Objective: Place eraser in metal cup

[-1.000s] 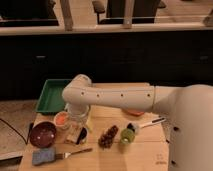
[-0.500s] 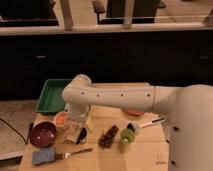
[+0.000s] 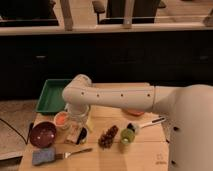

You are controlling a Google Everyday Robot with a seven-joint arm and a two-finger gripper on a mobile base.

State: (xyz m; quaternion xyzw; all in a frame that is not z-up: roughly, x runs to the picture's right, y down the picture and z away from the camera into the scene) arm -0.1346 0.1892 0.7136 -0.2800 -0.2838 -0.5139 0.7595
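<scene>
Nothing moved since earlier frames | end effector (image 3: 77,126) hung lower left of frame, over eraser (image 3: 74,134) | eraser lay just left of metal cup (image 3: 83,134) on counter (image 3: 145,150) | finger state: cannot tell

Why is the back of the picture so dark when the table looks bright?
In the camera view, light falls on the wooden table and the white arm, so they glow warm; the wall behind gets little light. Everything looks soft and blurry. The gripper hangs low over the eraser, beside the metal cup.
</scene>
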